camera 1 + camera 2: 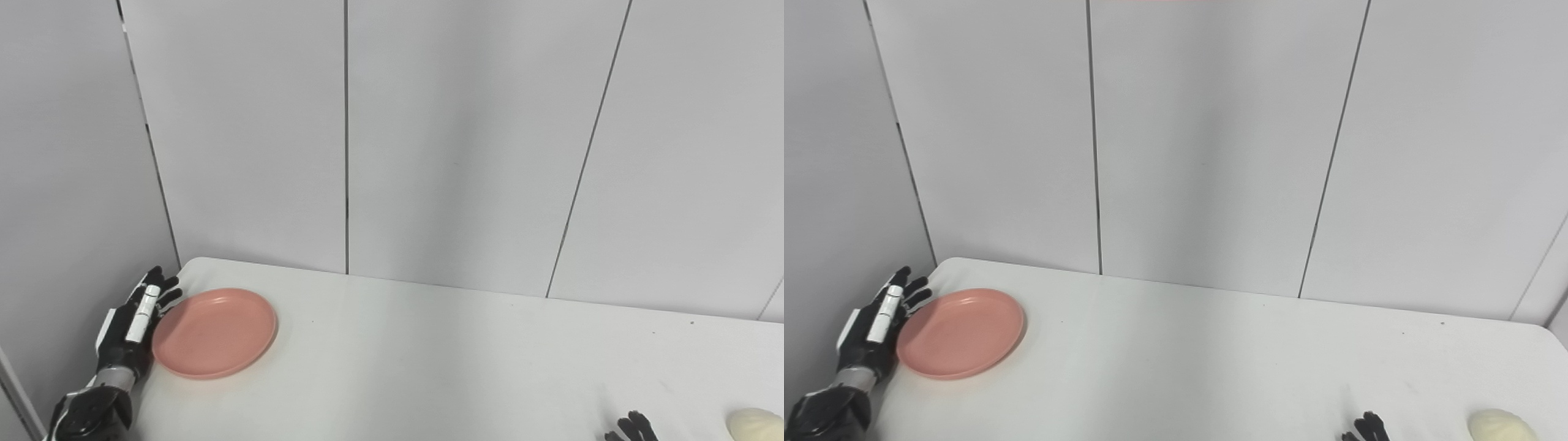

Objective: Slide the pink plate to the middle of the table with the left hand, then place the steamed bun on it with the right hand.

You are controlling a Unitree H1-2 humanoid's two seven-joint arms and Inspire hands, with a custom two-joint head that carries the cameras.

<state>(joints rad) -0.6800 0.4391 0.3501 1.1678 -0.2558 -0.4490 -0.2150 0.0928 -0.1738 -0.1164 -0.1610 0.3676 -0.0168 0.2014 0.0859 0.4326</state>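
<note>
Item 1, pink plate [214, 332]: I log it at about ten o'clock on the white table [429, 355], near the far left corner, upright and empty. It has yet to travel to the middle.

Item 2, left hand [136, 324]: at nine o'clock of the plate, flat and edge-on, fingers [160, 288] straight and spread, grasping nothing. The palm side looks to be against or just beside the plate's left rim; I cannot tell whether contact is made. I read this posture as a pusher's stance: set outboard of the plate so that a sweep toward three o'clock carries it to centre.

Item 3, steamed bun [1500, 425]: pale, rounded, at five o'clock on the table by the near right edge, partly cut off by the frame. Untouched.

Item 4, right hand [1366, 427]: only dark fingertips show at the bottom edge, left of the bun and apart from it. Whether it is spread or closed I cannot tell. I judge it is parked near the bun to wait its turn.
</note>
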